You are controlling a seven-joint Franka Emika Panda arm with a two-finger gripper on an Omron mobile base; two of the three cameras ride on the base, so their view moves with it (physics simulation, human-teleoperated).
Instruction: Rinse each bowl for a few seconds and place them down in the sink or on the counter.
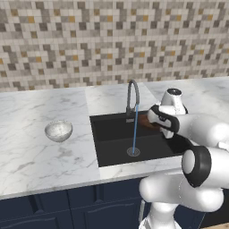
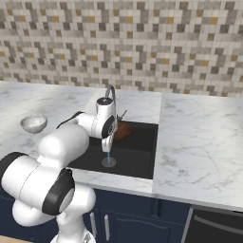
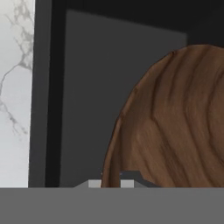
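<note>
The arm reached out over the black sink [image 1: 112, 143], and its jaws [image 3: 114, 183] were closed almost fully on the rim of the dark brown wooden bowl [image 2: 122, 131], which hung tilted above the basin's right half; in the hand view the wood grain of the bowl loomed close against the dark sink wall. The grey gooseneck faucet [image 1: 132, 96] rose from the far edge of the sink, and a thin blue stream of water [image 1: 134, 132] fell from its spout straight down to the round grey drain [image 1: 133, 152]. The bowl sat just right of that stream; whether the water touched it could not be told. In the left base view the robot's own white forearm and dark wrist covered most of the bowl and the sink's right side. The pale speckled bowl [image 1: 58, 130] stood upright on the white marble bench [image 1: 40, 156] to the left of the sink, well apart from the arm. A beige-grey mosaic tile wall [image 1: 112, 40] ran behind the bench, and dark navy cabinets [image 1: 67, 205] stood beneath it.
</note>
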